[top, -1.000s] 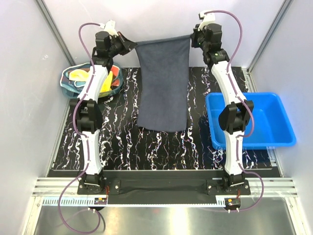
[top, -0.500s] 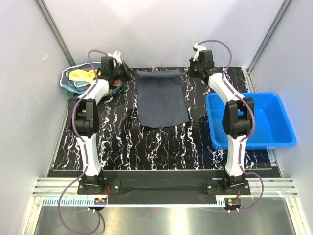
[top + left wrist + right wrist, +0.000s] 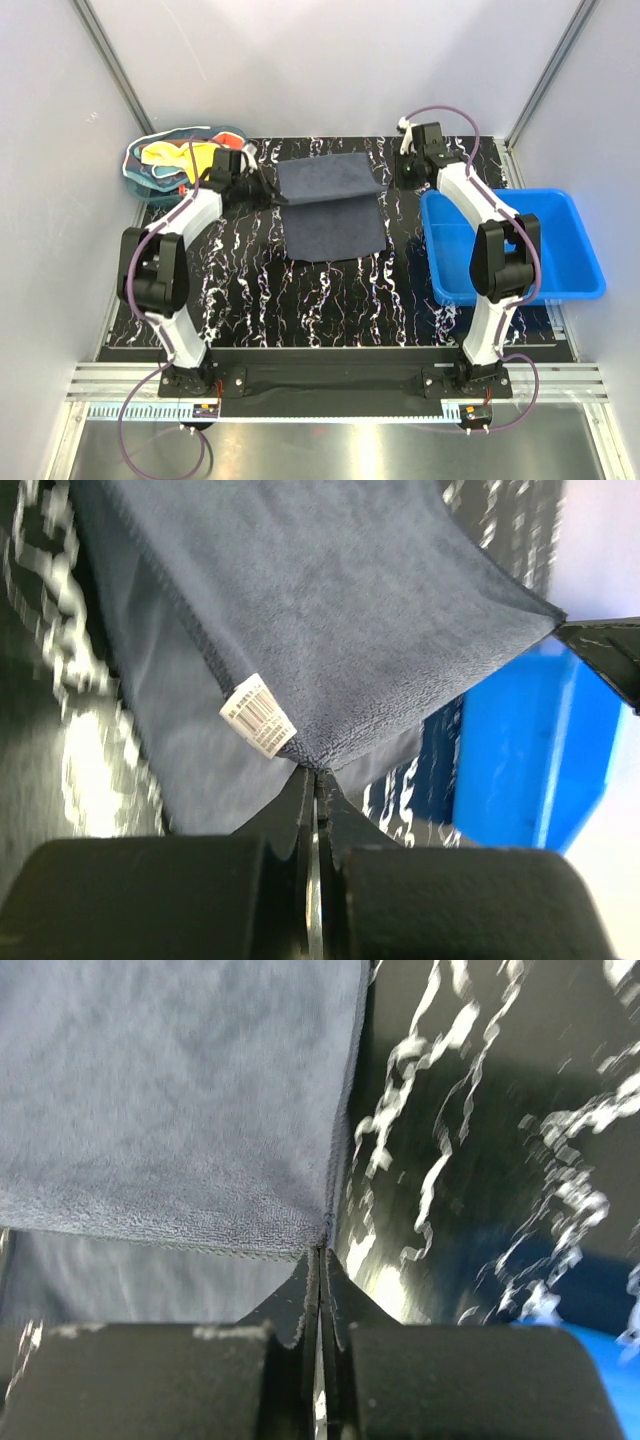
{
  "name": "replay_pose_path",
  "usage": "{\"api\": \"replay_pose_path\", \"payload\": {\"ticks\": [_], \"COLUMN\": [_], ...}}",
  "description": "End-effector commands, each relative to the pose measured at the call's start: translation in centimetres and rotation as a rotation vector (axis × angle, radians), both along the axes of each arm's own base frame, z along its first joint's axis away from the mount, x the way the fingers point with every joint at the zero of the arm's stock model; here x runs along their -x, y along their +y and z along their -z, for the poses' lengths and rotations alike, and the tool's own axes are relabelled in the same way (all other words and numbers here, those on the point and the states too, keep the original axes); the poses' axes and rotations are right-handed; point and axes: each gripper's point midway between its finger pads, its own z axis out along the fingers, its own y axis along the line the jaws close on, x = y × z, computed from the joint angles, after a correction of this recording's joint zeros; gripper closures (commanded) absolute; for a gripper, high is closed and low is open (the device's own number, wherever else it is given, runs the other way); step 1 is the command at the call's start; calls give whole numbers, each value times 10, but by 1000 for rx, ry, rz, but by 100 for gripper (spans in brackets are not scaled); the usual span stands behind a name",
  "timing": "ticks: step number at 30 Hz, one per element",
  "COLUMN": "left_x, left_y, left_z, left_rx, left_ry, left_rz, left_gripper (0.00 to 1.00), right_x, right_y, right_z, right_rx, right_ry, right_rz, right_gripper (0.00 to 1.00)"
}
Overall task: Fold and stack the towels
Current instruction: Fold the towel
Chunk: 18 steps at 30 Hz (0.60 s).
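A dark grey-blue towel (image 3: 333, 225) lies on the black marbled table (image 3: 250, 290), its far part doubled over toward me. My left gripper (image 3: 271, 195) is shut on the folded layer's left corner (image 3: 318, 748), just beside a white barcode label (image 3: 257, 715). My right gripper (image 3: 392, 184) is shut on the right corner (image 3: 318, 1228). Both held corners hang slightly above the lower layer, with the cloth stretched between them. More towels, one yellow (image 3: 163, 153) and one orange-red (image 3: 205, 150), lie bunched in the basket.
A teal mesh-sided basket (image 3: 146, 185) stands at the back left, just behind the left arm. A rigid blue plastic bin (image 3: 588, 262) sits at the table's right edge, beside the right arm. Grey walls close in the back and sides.
Both arms have come down from holding the towel hanging high. The towel now rests on the table, and the held edge has travelled toward me over the lower part.
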Motion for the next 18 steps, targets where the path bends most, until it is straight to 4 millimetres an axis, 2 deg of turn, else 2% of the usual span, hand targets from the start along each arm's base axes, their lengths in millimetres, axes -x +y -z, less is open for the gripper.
{"api": "replay_pose_path", "payload": {"ticks": [1, 3, 6, 11, 13, 18], "left_x": [21, 37, 52, 77, 91, 113], "left_y": [10, 11, 13, 10, 10, -6], "left_z": [1, 7, 17, 36, 51, 68], "left_rx": [-55, -82, -107, -134, -142, -138], "left_ry": [9, 22, 43, 86, 112, 135], "left_rz": [-30, -38, -44, -35, -31, 5], "left_gripper": [100, 100, 100, 100, 100, 100], "right_x": [30, 39, 49, 76, 87, 95], "right_y": [4, 9, 12, 18, 18, 8], "right_z": [-12, -14, -5, 26, 40, 59], "right_rx": [-28, -34, -23, 7, 40, 97], "right_ry": [22, 20, 50, 143, 174, 222], "right_rz": [-70, -92, -94, -100, -100, -57], "right_gripper": [100, 100, 100, 100, 100, 100]}}
